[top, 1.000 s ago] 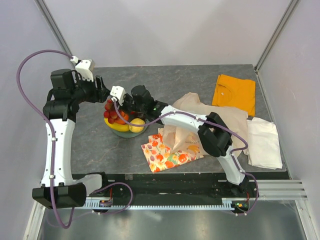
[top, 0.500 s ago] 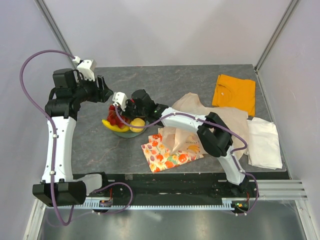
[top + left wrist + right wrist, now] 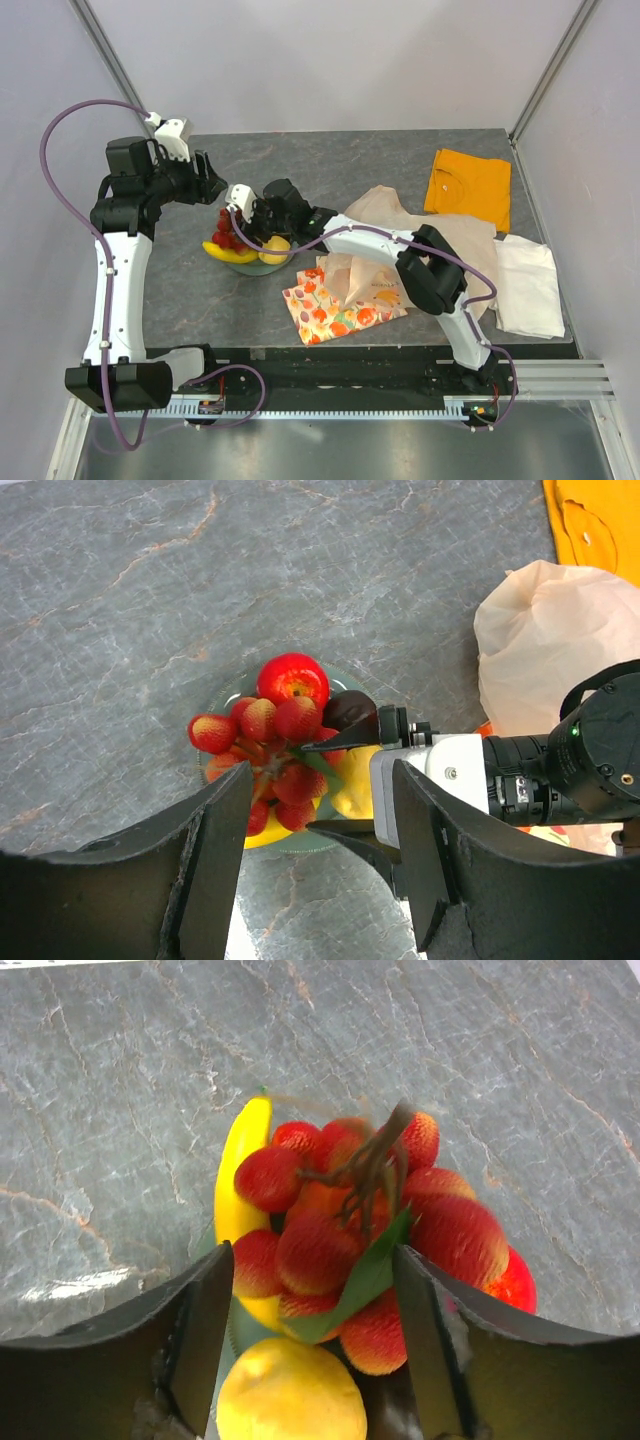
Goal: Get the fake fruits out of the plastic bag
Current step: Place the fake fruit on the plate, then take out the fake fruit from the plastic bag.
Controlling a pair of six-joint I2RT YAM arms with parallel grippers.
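Fake fruits: you had a red grape bunch (image 3: 350, 1230), banana (image 3: 240, 1160), lemon (image 3: 290, 1395), red apple (image 3: 293, 678) and dark grapes (image 3: 348, 708) heaped together.
Container: all of them sat in your greenish bowl (image 3: 256, 268), left of centre on the table (image 3: 350, 160).
Plastic bag (image 3: 385, 210): it lay crumpled just right of the bowl; you could not tell what it held.
Right gripper (image 3: 314, 1250): your jaws stood apart, one on each side of the red grape bunch.
Left gripper (image 3: 322, 780): your jaws were spread wide with nothing gripped, hovering above the bowl's far-left side.
Patterned cloth (image 3: 335, 310): it lay flat, near side of the bag.
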